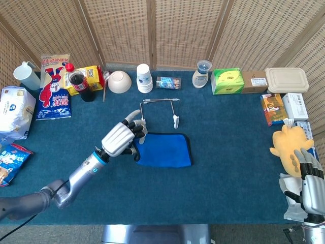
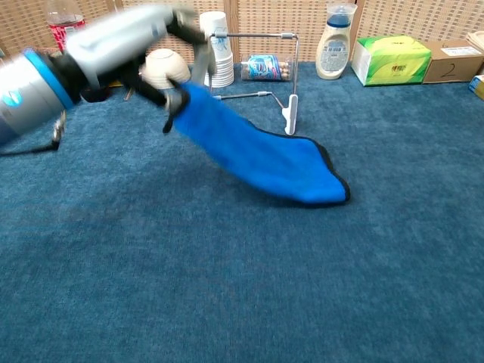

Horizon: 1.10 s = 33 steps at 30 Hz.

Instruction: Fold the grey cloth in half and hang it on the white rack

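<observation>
Gripping the blue-looking cloth (image 2: 257, 155) by its left edge with the left hand (image 1: 121, 138), lifting it off the counter (image 2: 242, 287) beside the rack (image 2: 253, 76). Risking slippage, unfolding, or snagging the frame. Right hand (image 1: 311, 189) idling, fingers (image 1: 310, 170) apart.

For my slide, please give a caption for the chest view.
Left hand lifts one end of the blue cloth off the table, beside the white rack.

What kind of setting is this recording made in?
Probably a staged test table, not a real home: woven screen panels close off the back, a blue-green carpet-like cover lies over the table, and unrelated groceries such as a tissue box line its edges.
</observation>
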### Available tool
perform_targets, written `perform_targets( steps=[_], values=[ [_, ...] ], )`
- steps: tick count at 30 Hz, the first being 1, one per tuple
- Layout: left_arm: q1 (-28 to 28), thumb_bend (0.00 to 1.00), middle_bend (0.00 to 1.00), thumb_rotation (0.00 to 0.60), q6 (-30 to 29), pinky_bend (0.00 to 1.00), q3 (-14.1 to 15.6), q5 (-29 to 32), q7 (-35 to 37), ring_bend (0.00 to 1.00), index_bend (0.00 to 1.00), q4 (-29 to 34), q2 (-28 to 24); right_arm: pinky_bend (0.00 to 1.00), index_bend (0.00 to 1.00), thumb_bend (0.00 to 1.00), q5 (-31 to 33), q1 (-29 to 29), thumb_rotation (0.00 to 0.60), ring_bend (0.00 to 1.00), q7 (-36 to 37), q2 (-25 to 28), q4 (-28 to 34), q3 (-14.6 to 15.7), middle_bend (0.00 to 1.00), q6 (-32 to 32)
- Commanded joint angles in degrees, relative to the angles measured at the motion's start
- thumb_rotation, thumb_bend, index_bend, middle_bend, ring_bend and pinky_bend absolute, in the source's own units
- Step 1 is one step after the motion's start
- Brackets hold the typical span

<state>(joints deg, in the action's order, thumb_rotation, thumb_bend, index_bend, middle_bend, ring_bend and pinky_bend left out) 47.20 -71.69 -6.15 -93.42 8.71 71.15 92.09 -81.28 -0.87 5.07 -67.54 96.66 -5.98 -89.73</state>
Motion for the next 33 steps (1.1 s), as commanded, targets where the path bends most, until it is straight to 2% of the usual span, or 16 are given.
perform_targets(
  steps=[1, 4, 7, 10, 14, 22, 33],
  values=[
    [0.85, 0.33, 0.45, 0.6, 2.22, 0.01, -6.4, 5.52, -6.46, 0.29, 0.78, 16.28, -10.33, 0.0, 0.05, 0.31, -0.2, -0.02, 0.6, 0.0, 1.38, -0.5, -1.04, -0.02, 0.06, 0.14],
    [1.86, 0.33, 0.45, 0.6, 4.31, 0.0, -10.69, 10.28, -12.01, 0.29, 0.78, 24.36, -14.92, 0.0, 0.05, 0.31, -0.41, -0.08, 0.6, 0.0, 3.07, -0.91, -2.15, 0.1, 0.06, 0.37],
    [2.95, 0.34, 0.45, 0.6, 6.28, 0.0, -14.39, 15.94, -16.66, 0.29, 0.78, 29.78, -17.96, 0.0, 0.04, 0.31, -0.54, -0.16, 0.6, 0.0, 4.62, -1.18, -3.19, 0.17, 0.06, 0.56],
    [4.03, 0.35, 0.45, 0.6, 7.88, 0.0, -17.29, 22.23, -19.85, 0.29, 0.78, 33.49, -19.72, 0.0, 0.04, 0.31, -0.8, -0.22, 0.6, 0.0, 6.04, -1.52, -4.06, 0.29, 0.06, 0.7],
    [5.17, 0.36, 0.45, 0.6, 8.75, 0.0, -19.57, 29.27, -22.61, 0.29, 0.78, 36.42, -20.72, 0.0, 0.04, 0.31, -1.2, -0.43, 0.6, 0.0, 7.72, -2.03, -5.07, 0.46, 0.06, 0.54],
    [7.56, 0.37, 0.45, 0.6, 8.98, 0.0, -20.93, 38.49, -26.92, 0.29, 0.78, 37.22, -20.6, 0.0, 0.04, 0.31, -1.19, -1.04, 0.6, 0.0, 10.29, -2.27, -6.73, 0.75, 0.06, 0.56],
    [13.84, 0.38, 0.44, 0.6, 10.58, 0.0, -22.68, 49.12, -31.7, 0.29, 0.78, 31.18, -17.11, 0.0, 0.04, 0.31, -0.14, -1.88, 0.6, 0.0, 12.18, -2.65, -8.26, 0.87, 0.06, 0.94]
  ],
)
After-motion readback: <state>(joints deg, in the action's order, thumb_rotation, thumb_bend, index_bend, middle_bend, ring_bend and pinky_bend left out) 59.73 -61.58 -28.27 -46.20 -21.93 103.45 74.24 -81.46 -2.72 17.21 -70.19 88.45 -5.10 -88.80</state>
